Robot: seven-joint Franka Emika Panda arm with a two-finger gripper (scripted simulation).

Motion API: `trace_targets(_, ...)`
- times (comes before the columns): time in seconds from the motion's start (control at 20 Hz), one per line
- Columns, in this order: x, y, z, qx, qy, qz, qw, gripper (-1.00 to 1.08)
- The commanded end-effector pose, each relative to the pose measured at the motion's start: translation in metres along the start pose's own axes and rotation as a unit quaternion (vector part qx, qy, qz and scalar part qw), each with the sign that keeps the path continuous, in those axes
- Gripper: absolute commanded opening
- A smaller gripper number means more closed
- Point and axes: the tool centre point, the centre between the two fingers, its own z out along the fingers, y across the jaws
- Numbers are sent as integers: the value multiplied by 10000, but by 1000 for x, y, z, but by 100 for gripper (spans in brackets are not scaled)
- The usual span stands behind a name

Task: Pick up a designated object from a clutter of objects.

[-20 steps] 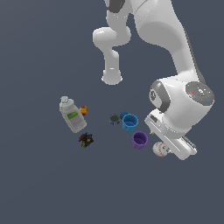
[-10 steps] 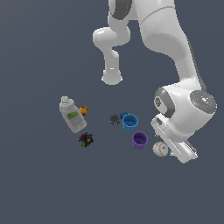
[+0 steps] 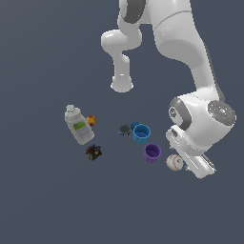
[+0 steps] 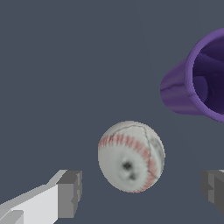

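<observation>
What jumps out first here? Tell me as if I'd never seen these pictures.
The big white arm sweeps down the exterior view's right, its open gripper hanging over a white, red-stitched baseball. A purple cup stands beside the ball, apart from it. A green-labelled bottle lies further to the left.

Two cups (image 3: 141,133) (blue, purple), two balls (image 3: 174,162)
</observation>
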Motion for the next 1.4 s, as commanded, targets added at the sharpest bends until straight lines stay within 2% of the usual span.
trace_targets(0.0, 0, 0, 5, -3, 0, 3, 10000, 100)
trace_targets(0.4, 0, 1, 44, -1, 1, 16, 10000, 100)
trace_targets(0.7, 0, 0, 49, -1, 1, 18, 10000, 100)
trace_targets(0.75, 0, 0, 49, -1, 1, 18, 10000, -100)
trace_targets(1.35, 0, 1, 49, -4, 1, 19, 10000, -100)
